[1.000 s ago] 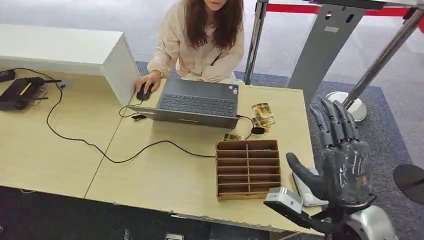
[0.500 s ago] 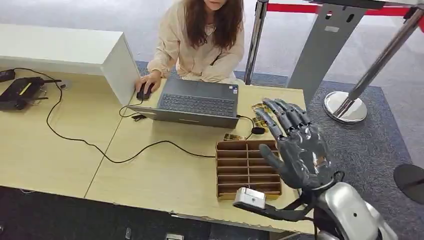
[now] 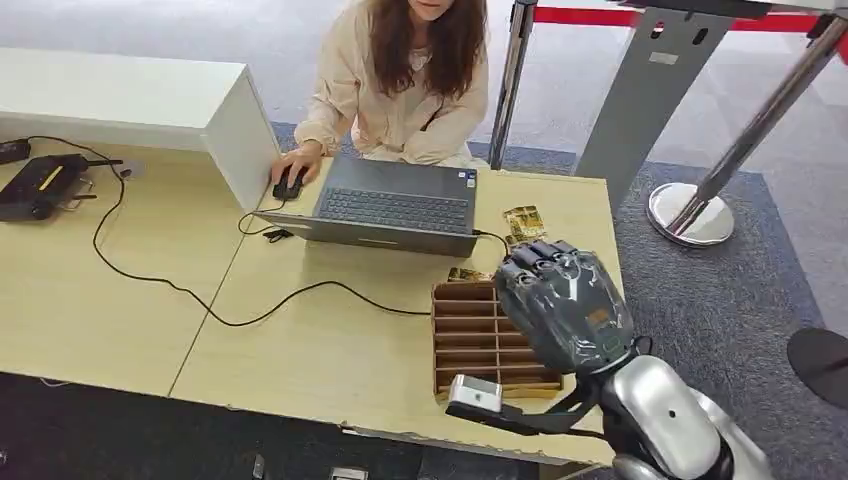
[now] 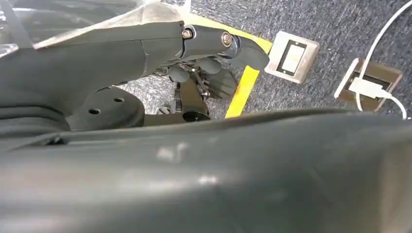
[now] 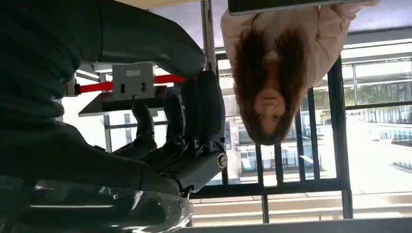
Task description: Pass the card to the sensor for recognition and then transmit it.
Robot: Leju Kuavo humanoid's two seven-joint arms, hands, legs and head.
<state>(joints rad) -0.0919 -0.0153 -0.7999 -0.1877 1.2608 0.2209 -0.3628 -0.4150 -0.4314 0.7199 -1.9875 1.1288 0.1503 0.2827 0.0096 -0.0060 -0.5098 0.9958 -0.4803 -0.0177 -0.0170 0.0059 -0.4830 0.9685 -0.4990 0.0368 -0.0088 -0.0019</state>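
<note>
Gold-patterned cards [image 3: 524,220] lie on the table to the right of the laptop, and one more card [image 3: 466,274] lies just behind the brown slotted card box [image 3: 478,340]. My right hand [image 3: 562,305] hovers over the right end of that box, back of the hand up, fingers curled at the knuckles. In the right wrist view its fingers [image 5: 194,114] are curled in and hold nothing. My left hand [image 4: 214,63] hangs low over the carpet with nothing in it.
A person sits behind the open laptop [image 3: 395,205], one hand on a mouse [image 3: 287,186]. A black cable [image 3: 200,295] crosses the wooden table [image 3: 330,350]. A black device [image 3: 42,184] and a white box [image 3: 130,100] stand at the left. Barrier posts [image 3: 690,215] are at the right.
My right hand has swung from upright beside the table's right edge to the left and forward, tipping down over the card box.
</note>
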